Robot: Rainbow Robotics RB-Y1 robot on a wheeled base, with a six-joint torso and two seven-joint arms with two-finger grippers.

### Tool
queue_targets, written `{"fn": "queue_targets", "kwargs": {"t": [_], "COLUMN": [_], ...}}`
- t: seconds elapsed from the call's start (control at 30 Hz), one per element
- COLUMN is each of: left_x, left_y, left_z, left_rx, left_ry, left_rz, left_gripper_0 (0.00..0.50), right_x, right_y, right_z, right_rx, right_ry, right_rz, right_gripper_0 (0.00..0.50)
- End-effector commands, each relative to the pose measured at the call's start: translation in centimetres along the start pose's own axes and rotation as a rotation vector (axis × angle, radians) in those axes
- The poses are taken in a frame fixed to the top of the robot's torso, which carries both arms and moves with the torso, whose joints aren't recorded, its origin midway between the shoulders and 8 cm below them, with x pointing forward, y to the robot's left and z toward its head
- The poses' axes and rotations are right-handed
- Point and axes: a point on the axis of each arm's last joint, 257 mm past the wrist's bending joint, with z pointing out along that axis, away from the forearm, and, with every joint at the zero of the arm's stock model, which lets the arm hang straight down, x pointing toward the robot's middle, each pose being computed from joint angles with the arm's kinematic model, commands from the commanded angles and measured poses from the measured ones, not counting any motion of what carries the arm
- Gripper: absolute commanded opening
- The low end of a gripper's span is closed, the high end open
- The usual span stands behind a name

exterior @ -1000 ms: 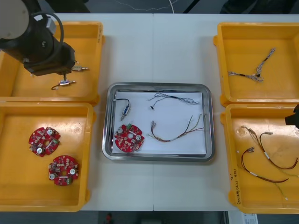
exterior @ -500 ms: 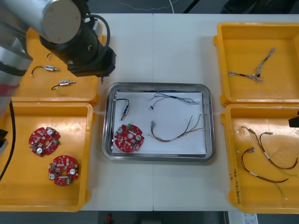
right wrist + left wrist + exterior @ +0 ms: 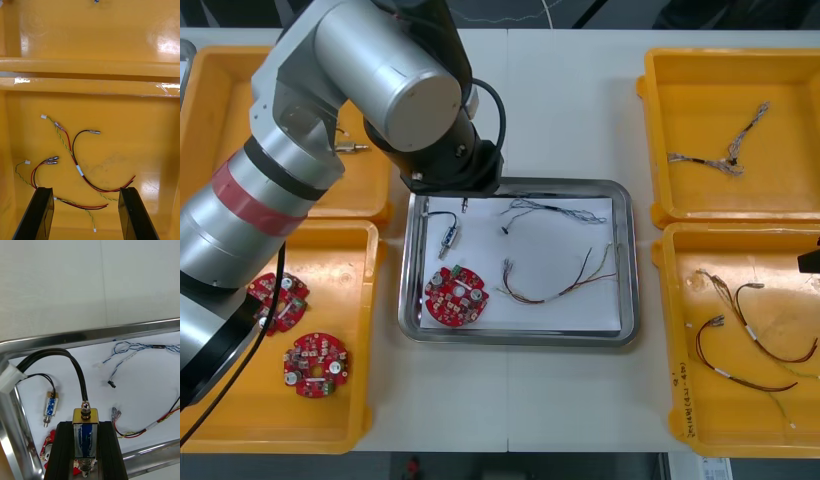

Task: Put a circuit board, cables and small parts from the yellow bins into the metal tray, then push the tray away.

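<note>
- Your left gripper (image 3: 85, 426) is clamped narrow on a small metal part (image 3: 85, 435). Its brass-and-blue body stands upright between the fingers (image 3: 63, 452).
- The part's black cable (image 3: 69, 358) arches up and over to a white connector (image 3: 9, 377) at the tray's corner rim.
- The grip sits over the far left corner of the metal tray (image 3: 93, 335), above its white inside.
- In the front view the left arm (image 3: 380, 75) covers the grip, so it's the left wrist view that shows you the hold.
- Already lying in the metal tray (image 3: 630, 270):
  - a second part (image 3: 450, 238) with its own black lead, on the left side
  - a circuit board (image 3: 457, 296) in the near left corner
  - a blue and white cable (image 3: 552, 210) along the far side
  - a red and yellow cable (image 3: 560, 287) in the middle
- The left wrist view gives you the second part (image 3: 50, 407) just beside the held one, apart from it.
- Your right gripper (image 3: 84, 193) has its fingers wide apart with nothing between them. It's over the right near bin (image 3: 150, 131), above loose red and yellow leads (image 3: 78, 168).
- In the front view it's a black sliver at the right edge (image 3: 810, 256).
- Other bins:
  - the left far bin (image 3: 220, 120) holds a loose part (image 3: 352, 148)
  - the left near bin (image 3: 370, 330) holds two spare boards (image 3: 315, 365), one partly under the arm
  - the right far bin (image 3: 650, 120) holds a blue-white lead (image 3: 725, 155)
</note>
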Motion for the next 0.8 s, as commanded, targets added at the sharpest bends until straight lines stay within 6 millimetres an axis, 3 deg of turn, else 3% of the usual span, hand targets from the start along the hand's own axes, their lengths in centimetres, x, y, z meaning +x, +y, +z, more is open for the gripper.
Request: {"fn": "queue_targets", "kwargs": {"t": [0.03,0.27,0.8], "left_x": [-0.9,-0.4,2.7], "left_y": [-3.2,-2.8,-1.0], "left_z": [0.0,3.0,6.9], "left_rx": [0.026,0.011,-0.028], "left_ry": [-0.035,-0.02,0.028], "left_rz": [-0.007,-0.012,-0.009], "left_gripper_0": [0.0,0.0,0.0], "right_x": [0.1,0.1,0.2], "right_y": [-0.4,-0.1,0.3], "right_z": [-0.7,-0.7,-0.7], "right_rx": [0.005,-0.004,-0.02], "right_ry": [-0.018,-0.017,-0.013], "right_rz": [0.048,0.049,0.042], "right_gripper_0": [0.5,0.5,0.5]}}
